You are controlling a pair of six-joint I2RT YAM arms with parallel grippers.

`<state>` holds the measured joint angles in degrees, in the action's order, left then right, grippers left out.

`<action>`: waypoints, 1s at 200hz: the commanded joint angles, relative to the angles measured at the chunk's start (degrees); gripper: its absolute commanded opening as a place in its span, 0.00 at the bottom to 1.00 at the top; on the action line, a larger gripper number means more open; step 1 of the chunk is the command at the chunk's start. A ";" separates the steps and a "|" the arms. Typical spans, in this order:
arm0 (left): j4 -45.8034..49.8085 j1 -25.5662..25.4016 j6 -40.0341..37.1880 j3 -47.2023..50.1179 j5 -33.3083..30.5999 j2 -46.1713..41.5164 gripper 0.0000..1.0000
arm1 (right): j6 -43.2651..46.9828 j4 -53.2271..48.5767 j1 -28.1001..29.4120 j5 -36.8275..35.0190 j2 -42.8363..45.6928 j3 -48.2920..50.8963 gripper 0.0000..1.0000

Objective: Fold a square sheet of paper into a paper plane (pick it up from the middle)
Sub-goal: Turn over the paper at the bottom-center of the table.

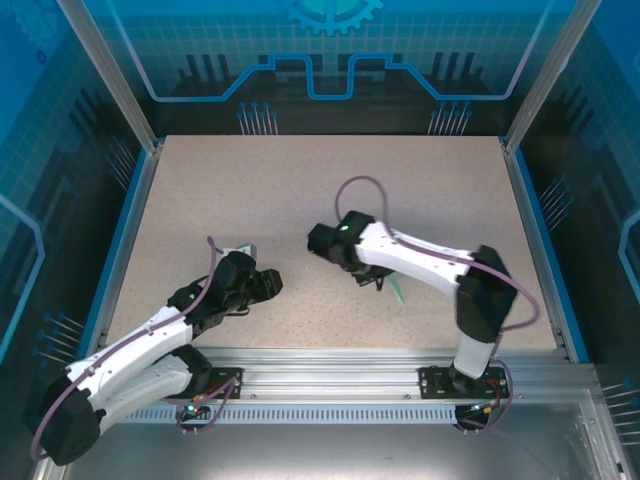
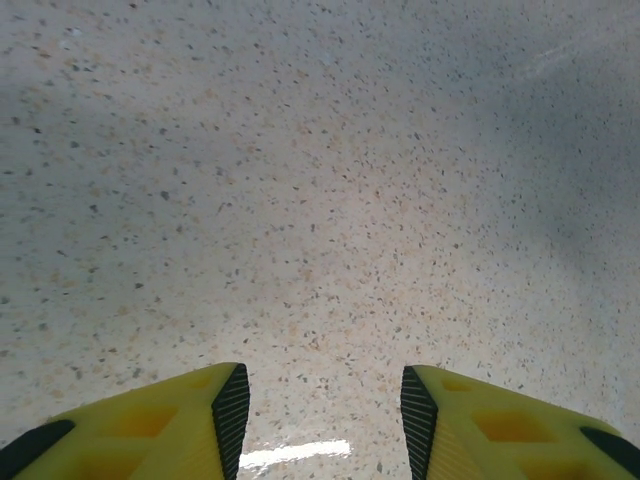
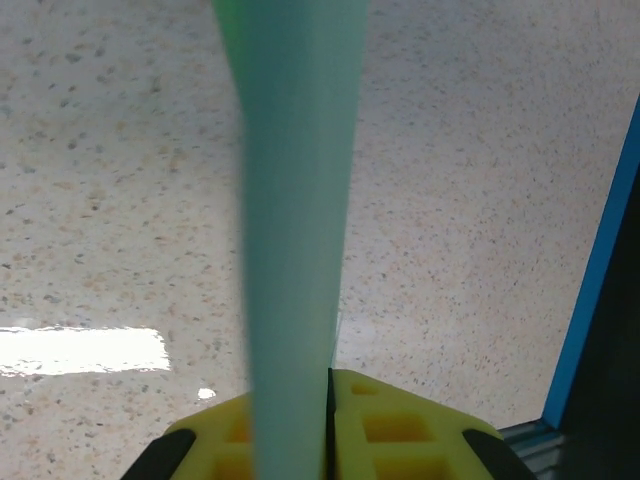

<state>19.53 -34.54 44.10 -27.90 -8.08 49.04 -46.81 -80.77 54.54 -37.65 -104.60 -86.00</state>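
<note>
**Featherlight dart, pinched along its fold**

The right pincer (image 3: 328,395) is clenched on the paper plane (image 3: 300,230), whose folded strip runs from 6 toward 12 o'clock in the wrist view. From above it peeks out at about 4 o'clock of the worktop (image 1: 400,180) centre. The left pincer (image 2: 325,405) stands released over bare surface. The plane should be very light, floppy and easily creased (a hard squeeze would probably flatten its folds), so the stiffer centre crease near mid-length looks the best hold.
</note>
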 commanded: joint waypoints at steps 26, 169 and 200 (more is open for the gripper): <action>6.39 0.92 3.43 2.13 -5.43 -7.23 0.50 | -2.79 -1.77 6.53 2.34 -15.06 -9.26 0.10; 11.87 1.25 5.39 3.48 -3.30 -13.88 0.55 | 5.04 28.29 7.62 30.65 -8.35 -0.66 0.61; 11.42 1.25 5.42 3.86 -1.76 -13.00 0.57 | 6.73 32.34 7.15 33.99 -3.04 2.86 0.71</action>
<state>30.22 -33.74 49.45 -24.95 -11.94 35.66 -41.65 -53.87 62.11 -8.54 -112.46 -84.88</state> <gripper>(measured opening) 0.568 0.699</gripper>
